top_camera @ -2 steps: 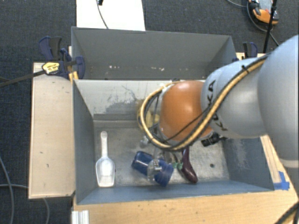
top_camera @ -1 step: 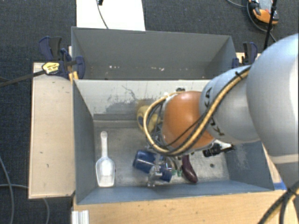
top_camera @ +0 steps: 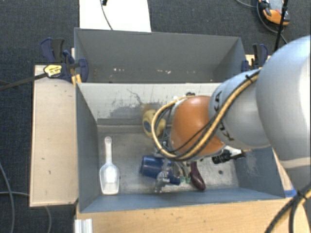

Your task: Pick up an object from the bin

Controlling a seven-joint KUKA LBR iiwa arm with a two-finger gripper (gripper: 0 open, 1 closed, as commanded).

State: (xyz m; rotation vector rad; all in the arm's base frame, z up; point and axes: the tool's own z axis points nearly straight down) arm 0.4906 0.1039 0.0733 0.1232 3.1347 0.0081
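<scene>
Down near the front wall of the grey metal bin (top_camera: 90, 149), the pincer (top_camera: 170, 177) sits low over the floor, right of the middle. It hangs under the arm's rounded orange cover (top_camera: 192, 125), around which yellow and black cables (top_camera: 156, 132) loop. I cannot tell whether the pincer is wide or narrow, since the cover and the cables hide much of it, nor whether anything is gripped in it.

Two things lie closest. A dark blue plastic cup (top_camera: 150, 165) rests on its side just to the left of the pincer, seemingly touching it or very nearly so. A dark maroon rounded piece (top_camera: 197, 177) lies just to its right, against the front wall. The pincer stands between these two.

Farther off, a white plastic scoop (top_camera: 109, 174) lies flat on the floor at the left, its handle pointing toward the back wall, well apart from the pincer. A pale yellow rounded object (top_camera: 148, 122) sits toward the back, partly hidden behind the cables. A small black and white item (top_camera: 226, 156) lies at the right, beside the large silver-grey arm (top_camera: 272, 96).
</scene>
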